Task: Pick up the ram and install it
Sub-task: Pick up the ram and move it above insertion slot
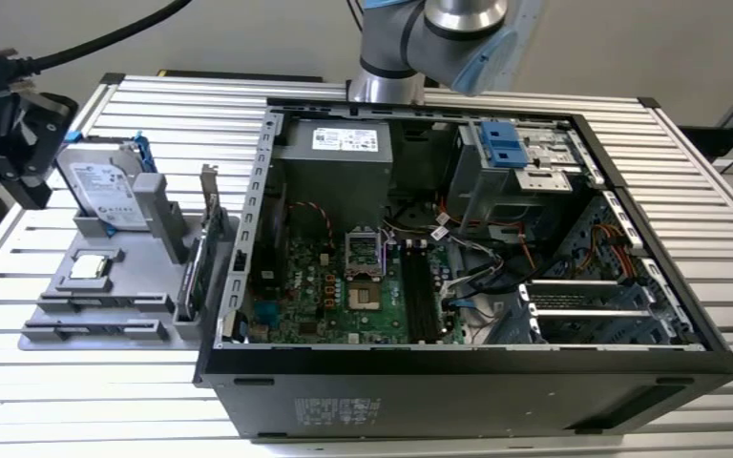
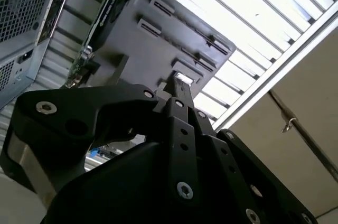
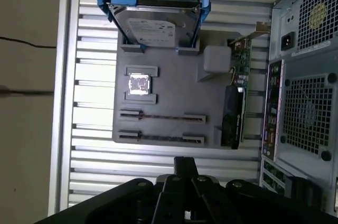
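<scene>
Two ram sticks (image 3: 158, 117) stand on edge in the long slots of the grey holder (image 3: 169, 84), one beside the other (image 3: 158, 138). In the exterior view these slots (image 1: 106, 305) lie at the holder's near end. My gripper (image 1: 30, 186) hangs above the table at the exterior view's far left, beside the holder and apart from it. In both wrist views its black fingertips (image 3: 185, 163) (image 2: 177, 84) appear pressed together with nothing between them. The tips point down towards the table.
The holder also carries a silver hard drive in a blue frame (image 3: 153, 20), a small chip (image 3: 140, 83) and an upright card with a metal bracket (image 3: 235, 102). The open computer case (image 1: 469, 239) stands to its right, with dark memory slots (image 1: 418, 291) on the board.
</scene>
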Controlling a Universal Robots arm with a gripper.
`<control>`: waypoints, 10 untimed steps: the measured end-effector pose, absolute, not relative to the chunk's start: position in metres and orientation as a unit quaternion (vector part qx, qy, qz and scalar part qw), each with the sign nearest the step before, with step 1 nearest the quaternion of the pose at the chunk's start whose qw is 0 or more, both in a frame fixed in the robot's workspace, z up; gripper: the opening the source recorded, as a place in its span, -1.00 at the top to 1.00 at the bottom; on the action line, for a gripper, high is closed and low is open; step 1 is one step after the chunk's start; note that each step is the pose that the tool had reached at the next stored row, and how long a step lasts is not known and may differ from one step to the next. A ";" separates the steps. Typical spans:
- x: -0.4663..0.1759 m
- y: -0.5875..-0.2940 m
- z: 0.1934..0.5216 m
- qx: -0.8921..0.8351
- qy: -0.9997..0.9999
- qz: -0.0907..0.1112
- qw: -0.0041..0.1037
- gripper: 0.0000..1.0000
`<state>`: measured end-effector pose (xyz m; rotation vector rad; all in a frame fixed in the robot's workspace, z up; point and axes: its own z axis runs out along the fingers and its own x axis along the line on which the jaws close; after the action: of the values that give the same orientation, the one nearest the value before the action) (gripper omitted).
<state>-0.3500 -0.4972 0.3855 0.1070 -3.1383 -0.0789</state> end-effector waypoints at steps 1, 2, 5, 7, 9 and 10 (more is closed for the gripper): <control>-0.350 -0.497 0.386 0.043 -0.999 -0.025 0.000 1.00; -0.350 -0.497 0.386 0.053 -0.998 -0.025 0.001 1.00; -0.350 -0.497 0.386 0.079 -0.997 -0.025 0.001 1.00; -0.350 -0.497 0.386 0.097 -0.995 -0.025 0.002 1.00; -0.350 -0.497 0.386 0.116 -0.993 -0.025 0.002 1.00; -0.350 -0.497 0.386 0.124 -0.992 -0.025 0.003 1.00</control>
<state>-0.3500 -0.4971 0.3856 0.3887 -3.1113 -0.0783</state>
